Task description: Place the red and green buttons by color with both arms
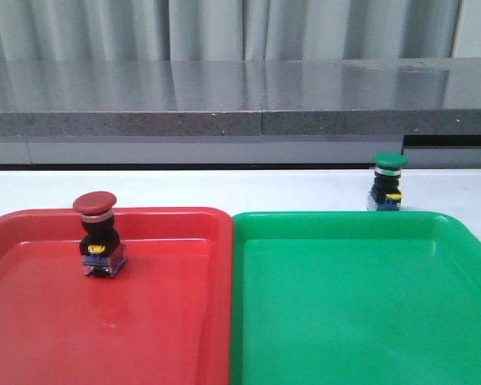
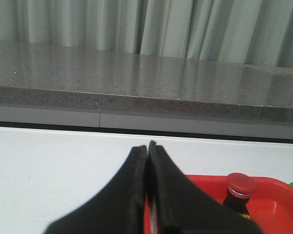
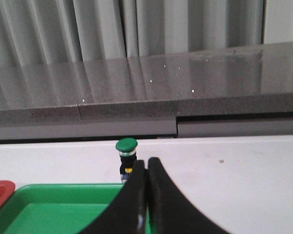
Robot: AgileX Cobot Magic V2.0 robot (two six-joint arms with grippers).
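The red button stands upright inside the red tray, near its far rim. It also shows in the left wrist view, to the right of my left gripper, which is shut and empty. The green button stands upright on the white table just beyond the far rim of the green tray. In the right wrist view the green button is just beyond my shut, empty right gripper. Neither gripper shows in the front view.
The two trays sit side by side, touching, at the table's front. A grey stone ledge runs along the back of the white table, with curtains behind it.
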